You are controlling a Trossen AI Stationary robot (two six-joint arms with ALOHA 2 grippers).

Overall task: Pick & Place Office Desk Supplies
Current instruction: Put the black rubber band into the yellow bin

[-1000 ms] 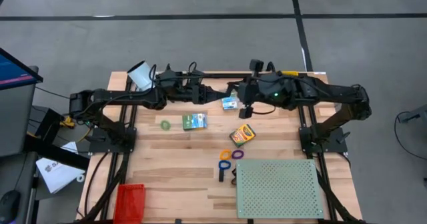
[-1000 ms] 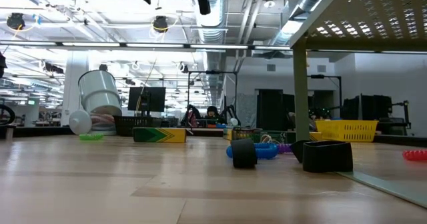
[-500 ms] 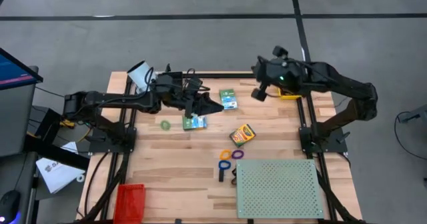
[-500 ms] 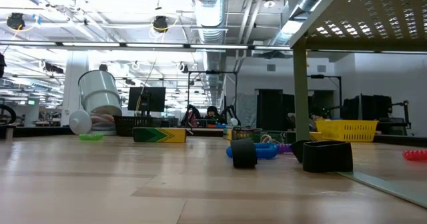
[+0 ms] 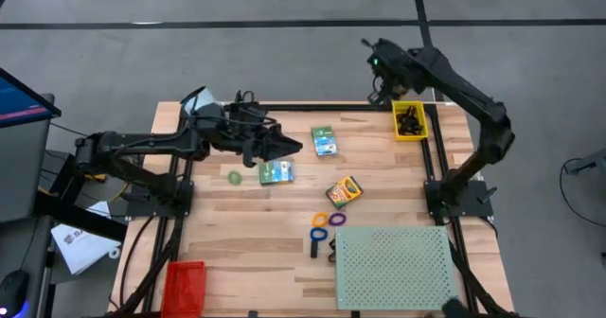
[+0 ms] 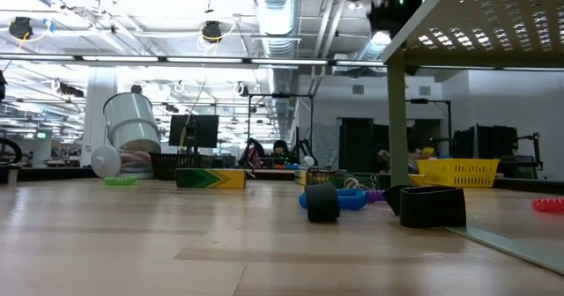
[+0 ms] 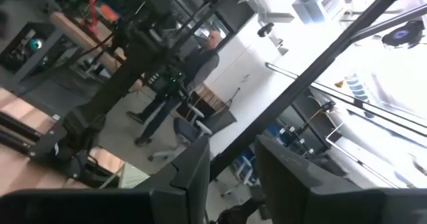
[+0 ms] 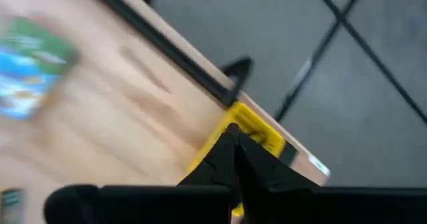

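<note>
Wooden bench [image 5: 246, 233] is carrying two green boxes [image 5: 276, 173] [image 5: 325, 141], a crayon box [image 5: 344, 192] and coloured rings [image 5: 328, 220]. Left tool [image 5: 292, 149] is hanging empty, fingers spread, above the nearer green box. Right tool [image 5: 377, 93] is hovering pressed together beside a yellow bin [image 5: 409, 120] of black clips.
</note>
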